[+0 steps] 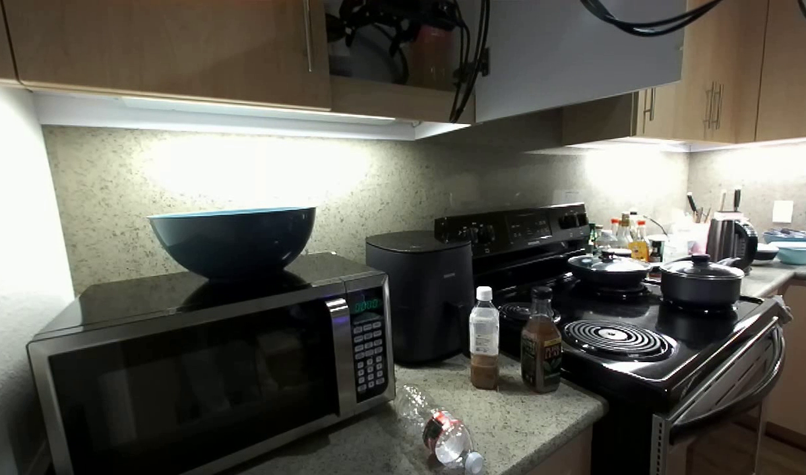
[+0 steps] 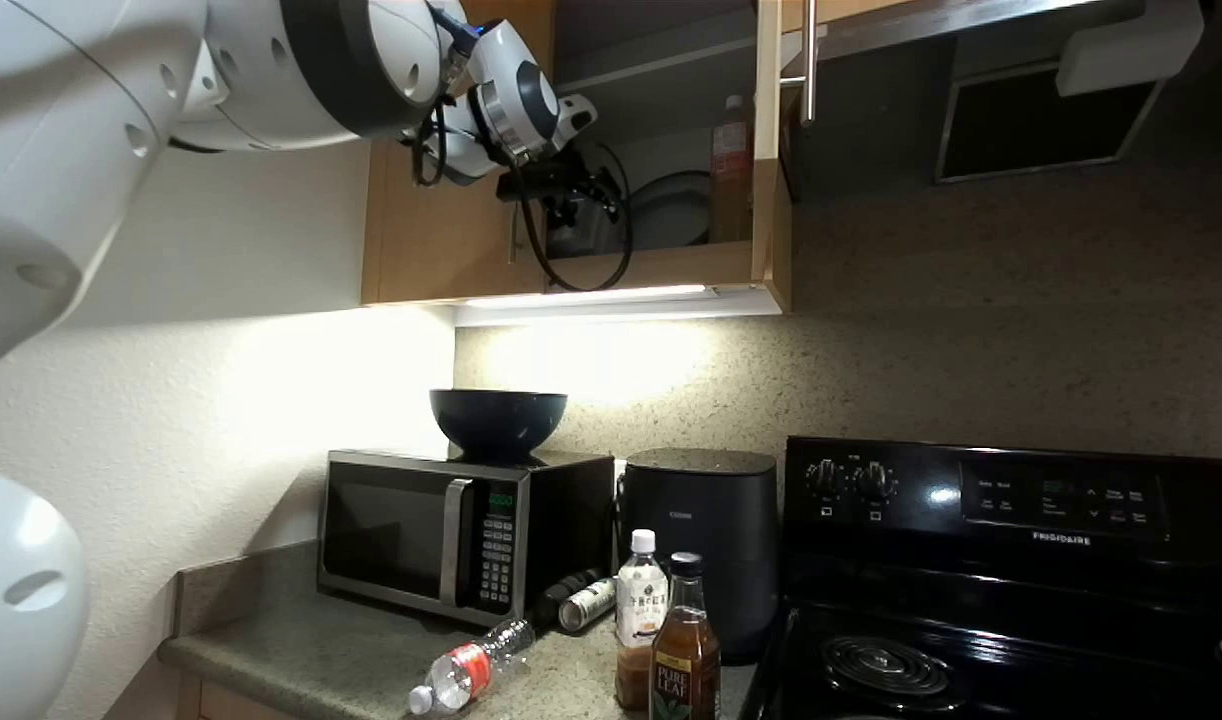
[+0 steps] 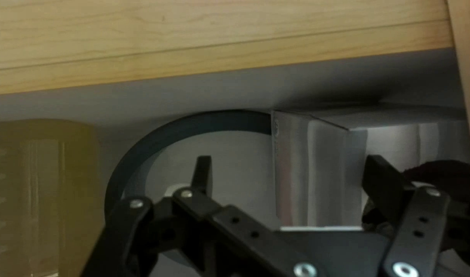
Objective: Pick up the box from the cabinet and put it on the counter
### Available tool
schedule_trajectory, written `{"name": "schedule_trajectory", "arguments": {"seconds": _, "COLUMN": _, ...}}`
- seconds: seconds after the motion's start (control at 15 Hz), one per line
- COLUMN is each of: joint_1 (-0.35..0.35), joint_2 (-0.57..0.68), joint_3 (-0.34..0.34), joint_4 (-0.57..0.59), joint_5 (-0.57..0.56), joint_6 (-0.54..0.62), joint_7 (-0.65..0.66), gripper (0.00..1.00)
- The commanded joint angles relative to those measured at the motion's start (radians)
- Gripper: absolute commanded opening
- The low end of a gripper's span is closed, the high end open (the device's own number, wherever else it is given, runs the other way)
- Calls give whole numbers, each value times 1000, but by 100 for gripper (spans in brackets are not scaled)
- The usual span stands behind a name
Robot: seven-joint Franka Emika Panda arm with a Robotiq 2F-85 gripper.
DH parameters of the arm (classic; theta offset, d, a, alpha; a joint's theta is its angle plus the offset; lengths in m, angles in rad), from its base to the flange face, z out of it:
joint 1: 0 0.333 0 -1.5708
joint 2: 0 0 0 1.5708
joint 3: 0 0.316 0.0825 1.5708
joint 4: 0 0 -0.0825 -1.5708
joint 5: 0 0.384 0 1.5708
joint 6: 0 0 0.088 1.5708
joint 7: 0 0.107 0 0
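Spread hand [image 3: 290, 171], cabinet [image 2: 661, 266] holding box [image 3: 323, 165], bottle [image 2: 731, 175]

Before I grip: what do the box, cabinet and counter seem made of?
Box: likely cardboard, smooth, low sheen; crisp, fold-like edges and printed-looking stripes.
Cabinet: wood or wood-look laminate, seemingly satin; grain lines show in the wrist view.
Counter: stone or stone-look laminate, fairly dull; speckled, which fits either.

In an exterior view, arm [image 2: 251, 100] was white, rounded, with a black band [image 2: 345, 62] at 11 o'clock; black cable [image 2: 627, 243] looped at 12. In wrist view, gripper [image 3: 289, 166] was matte black, silver screw heads [image 3: 305, 269] biggest at 4 and 5 o'clock.
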Motion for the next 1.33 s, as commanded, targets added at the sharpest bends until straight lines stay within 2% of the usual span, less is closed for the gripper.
{"name": "schedule_trajectory", "arguments": {"seconds": 0.0, "joint_1": 14, "joint_2": 13, "joint_3": -14, "joint_4": 41, "joint_5": -15, "joint_6": -62, "joint_7": 53, "gripper": 100}}
{"name": "schedule_trajectory", "arguments": {"seconds": 0.07, "joint_1": 32, "joint_2": 1, "joint_3": -31, "joint_4": 47, "joint_5": -52, "joint_6": -173, "joint_7": 78, "gripper": 100}}
{"name": "schedule_trajectory", "arguments": {"seconds": 0.27, "joint_1": 60, "joint_2": -16, "joint_3": -47, "joint_4": 70, "joint_5": -123, "joint_6": -391, "joint_7": 87, "gripper": 100}}
{"name": "schedule_trajectory", "arguments": {"seconds": 0.47, "joint_1": 71, "joint_2": -14, "joint_3": -31, "joint_4": 115, "joint_5": -104, "joint_6": -512, "joint_7": 70, "gripper": 100}}
{"name": "schedule_trajectory", "arguments": {"seconds": 0.67, "joint_1": 85, "joint_2": -5, "joint_3": -24, "joint_4": 157, "joint_5": -91, "joint_6": -558, "joint_7": 65, "gripper": 100}}
{"name": "schedule_trajectory", "arguments": {"seconds": 1.13, "joint_1": 124, "joint_2": -25, "joint_3": 34, "joint_4": 177, "joint_5": -47, "joint_6": -569, "joint_7": 23, "gripper": 100}}
{"name": "schedule_trajectory", "arguments": {"seconds": 1.27, "joint_1": 127, "joint_2": -16, "joint_3": 44, "joint_4": 180, "joint_5": -41, "joint_6": -539, "joint_7": 21, "gripper": 100}}
